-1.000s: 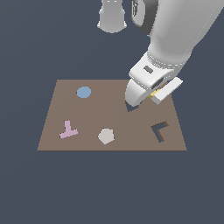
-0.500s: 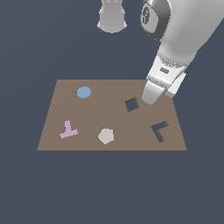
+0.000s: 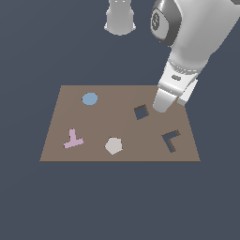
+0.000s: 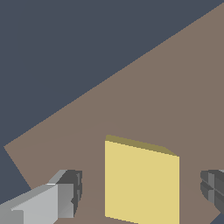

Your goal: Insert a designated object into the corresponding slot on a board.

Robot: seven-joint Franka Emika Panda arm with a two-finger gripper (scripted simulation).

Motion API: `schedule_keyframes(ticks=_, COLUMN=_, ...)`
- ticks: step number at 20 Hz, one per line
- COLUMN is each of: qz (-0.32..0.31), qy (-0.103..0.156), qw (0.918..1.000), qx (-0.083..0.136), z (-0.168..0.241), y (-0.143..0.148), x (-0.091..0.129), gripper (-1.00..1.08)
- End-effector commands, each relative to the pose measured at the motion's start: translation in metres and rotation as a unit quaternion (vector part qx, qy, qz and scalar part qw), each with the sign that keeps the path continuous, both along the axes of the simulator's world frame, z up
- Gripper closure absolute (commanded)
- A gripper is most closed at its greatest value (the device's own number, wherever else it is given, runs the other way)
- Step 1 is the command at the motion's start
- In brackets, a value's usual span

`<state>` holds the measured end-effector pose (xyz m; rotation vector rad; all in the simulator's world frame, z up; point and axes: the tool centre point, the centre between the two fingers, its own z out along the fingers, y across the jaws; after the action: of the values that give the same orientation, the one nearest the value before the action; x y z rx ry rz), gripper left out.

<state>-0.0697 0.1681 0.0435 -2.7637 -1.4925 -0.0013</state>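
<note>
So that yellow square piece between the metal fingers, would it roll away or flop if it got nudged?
Probably neither. The yellow block has flat faces and sharp straight edges, so it would likely slide rather than roll. It looks rigid, not floppy. Its smooth faces might be slippery for the gripper, whose fingers stand apart from it.

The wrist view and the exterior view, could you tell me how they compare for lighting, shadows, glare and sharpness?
Exterior view: flat, even render light, no glare or blur; no cast shadows on the brown board, the square hole simply dark. Wrist view: equally sharp, flat shading, the yellow block with a darker top edge, the gripper fingers cut off by the frame.
</note>
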Motion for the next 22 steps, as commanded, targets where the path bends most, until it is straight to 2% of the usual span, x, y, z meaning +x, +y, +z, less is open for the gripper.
schedule_keyframes(ticks=1, qz=0.001, qy=0.0, qw=1.0, qx=0.0, z=-0.008, y=-0.0001, x=-0.001, gripper=-0.92)
schedule_keyframes(ticks=5, qz=0.003, qy=0.0, qw=1.0, qx=0.0, z=-0.0135, y=-0.0002, x=-0.0015, gripper=-0.92)
schedule_keyframes(ticks=6, qz=0.003, qy=0.0, qw=1.0, qx=0.0, z=-0.0135, y=-0.0002, x=-0.0015, gripper=1.08)
schedule_keyframes(ticks=22, qz=-0.008, qy=0.0, qw=1.0, qx=-0.001, z=-0.0128, y=-0.0005, x=0.0, gripper=1.08)
